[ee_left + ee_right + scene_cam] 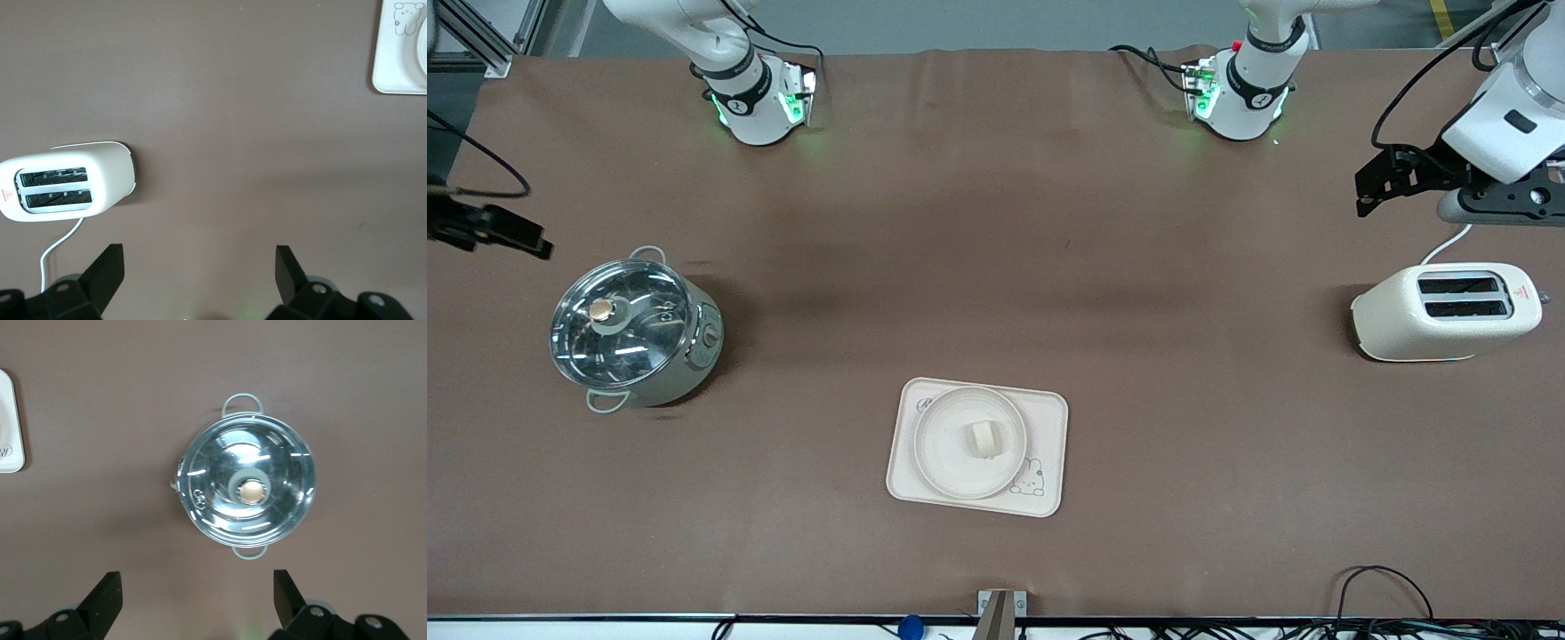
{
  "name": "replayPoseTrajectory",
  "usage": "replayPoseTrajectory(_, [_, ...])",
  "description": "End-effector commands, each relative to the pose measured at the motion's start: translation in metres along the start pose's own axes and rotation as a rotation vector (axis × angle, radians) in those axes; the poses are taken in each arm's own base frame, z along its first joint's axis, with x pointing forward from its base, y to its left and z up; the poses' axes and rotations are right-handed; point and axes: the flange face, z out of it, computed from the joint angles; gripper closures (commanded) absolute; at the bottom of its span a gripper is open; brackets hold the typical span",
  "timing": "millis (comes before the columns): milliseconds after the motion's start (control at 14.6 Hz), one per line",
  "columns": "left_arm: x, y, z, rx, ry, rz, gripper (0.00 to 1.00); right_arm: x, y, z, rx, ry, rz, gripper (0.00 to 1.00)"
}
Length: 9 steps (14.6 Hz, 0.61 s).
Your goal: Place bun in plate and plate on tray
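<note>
The small pale cream bun point(984, 438) sits in the round cream-white plate point(943, 453), itself on the cream rectangular rabbit tray point(1049, 418) mid-desk, so the task looks finished. Accordingly the left gripper point(197, 267) and right gripper point(197, 587) wait at the desk's ends, spread wide, holding nothing.

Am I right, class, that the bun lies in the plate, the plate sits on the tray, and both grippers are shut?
Not quite. The bun lies in the plate on the tray, but both wrist views show the left gripper and right gripper open.
</note>
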Motion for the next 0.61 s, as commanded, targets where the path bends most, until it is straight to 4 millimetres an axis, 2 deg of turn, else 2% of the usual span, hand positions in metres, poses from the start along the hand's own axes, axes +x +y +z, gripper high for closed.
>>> replayPoseTrajectory(0, [-0.016,0.003,-0.004,-0.010,0.027,0.016,0.00,-0.021,0.010,-0.013,-0.014,0.009,-0.007,0.00])
replayPoseTrajectory(205, [-0.014,0.004,-0.005,-0.013,0.030,0.019,0.00,-0.029,-0.009,-0.026,-0.017,0.029,-0.031,0.00])
replayPoseTrajectory(342, [-0.011,0.002,-0.006,-0.014,0.033,0.021,0.00,-0.029,-0.024,-0.045,-0.020,0.069,-0.042,0.00])
replayPoseTrajectory(547, [-0.003,-0.001,-0.008,-0.018,0.034,0.018,0.00,-0.029,-0.024,-0.044,-0.022,0.066,-0.043,0.00])
